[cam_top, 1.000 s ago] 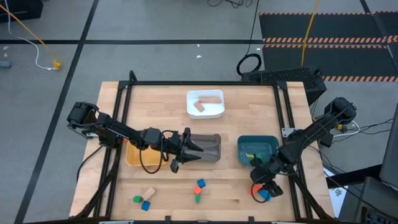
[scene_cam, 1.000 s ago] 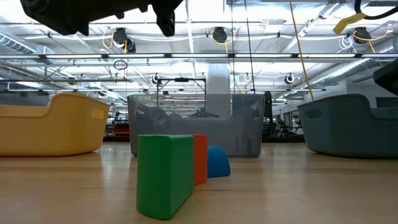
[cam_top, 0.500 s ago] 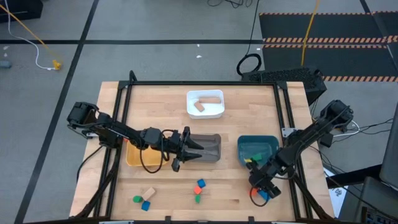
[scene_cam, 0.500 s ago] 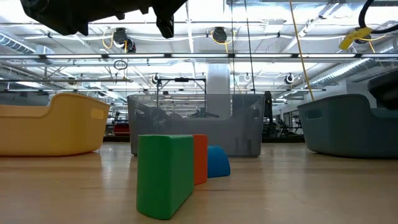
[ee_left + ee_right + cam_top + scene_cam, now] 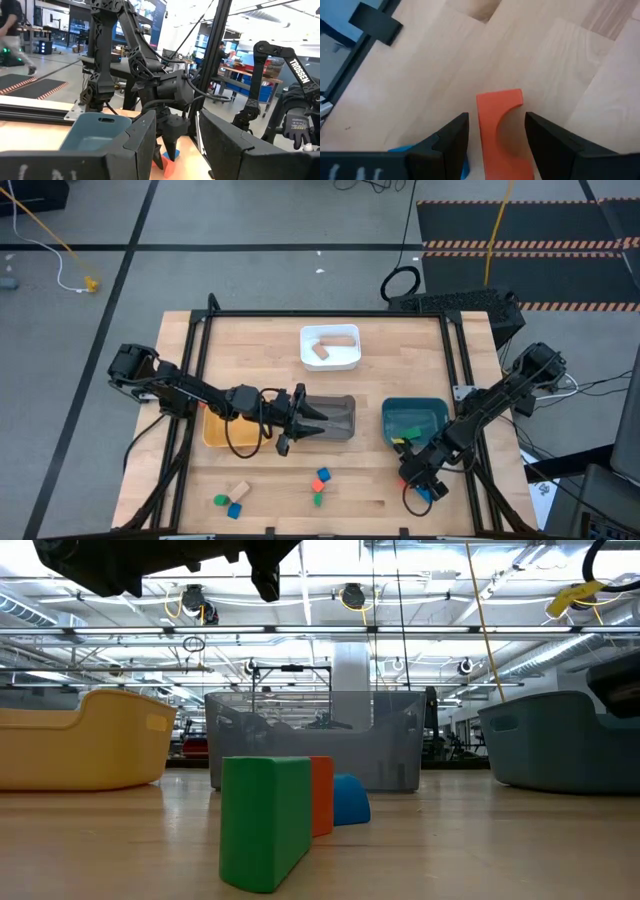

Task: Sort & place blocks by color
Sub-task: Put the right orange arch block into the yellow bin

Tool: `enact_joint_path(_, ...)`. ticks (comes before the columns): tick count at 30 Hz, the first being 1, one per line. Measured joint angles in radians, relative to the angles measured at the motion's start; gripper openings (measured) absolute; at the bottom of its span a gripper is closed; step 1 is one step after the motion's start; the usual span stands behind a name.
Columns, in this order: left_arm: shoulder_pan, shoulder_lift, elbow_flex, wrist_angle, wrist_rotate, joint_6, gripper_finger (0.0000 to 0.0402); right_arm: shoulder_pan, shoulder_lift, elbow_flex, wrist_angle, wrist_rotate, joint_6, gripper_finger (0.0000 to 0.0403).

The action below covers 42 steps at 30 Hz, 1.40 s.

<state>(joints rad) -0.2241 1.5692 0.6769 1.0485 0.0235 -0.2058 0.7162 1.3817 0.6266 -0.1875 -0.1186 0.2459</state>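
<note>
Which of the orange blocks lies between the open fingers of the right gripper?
The orange block with a curved notch, under the right gripper by the table's right edge; the other orange block lies mid-table.

1. The worktop (image 5: 400,355) is pale wood inside a black frame (image 5: 320,313).
2. A white tray (image 5: 330,364) sits near the far edge, at the middle.
3. A yellow tray (image 5: 212,432) lies on the left, with a grey tray (image 5: 345,418) just beside it.
4. A teal tray (image 5: 415,409) stands to the right, apart from the grey one.
5. Grey floor surrounds the worktop, with a striped black mat (image 5: 520,240) at the far right.
6. A yellow cable (image 5: 45,230) runs across the floor at the far left.
</note>
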Motion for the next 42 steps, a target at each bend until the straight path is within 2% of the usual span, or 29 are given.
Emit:
enact_joint_path(12, 0.000, 0.000, 0.000, -0.013, 0.000, -0.021, 0.0152, 0.002, 0.065, 0.004, -0.014, 0.017, 0.030, 0.0176)
enact_joint_path(17, 0.000, 0.000, 0.000, -0.032, 0.000, -0.037, 0.0152, 0.001, 0.090, 0.004, -0.006, 0.021, 0.076, 0.0133)
enact_joint_path(23, 0.000, 0.000, 0.000, -0.036, 0.000, -0.042, 0.0152, 0.001, 0.070, 0.004, 0.001, 0.006, 0.083, 0.0042)
enact_joint_path(32, 0.000, 0.000, 0.000, -0.035, 0.000, -0.043, 0.0152, -0.004, -0.044, -0.004, 0.007, -0.015, 0.132, 0.0034)
enact_joint_path(37, 0.000, 0.000, 0.000, -0.035, 0.000, -0.044, 0.0152, -0.020, -0.169, -0.003, 0.095, 0.093, 0.121, 0.0035)
enact_joint_path(42, -0.001, 0.000, 0.000, -0.035, -0.002, -0.015, 0.0152, -0.054, -0.267, -0.002, 0.273, 0.303, -0.001, 0.0034)
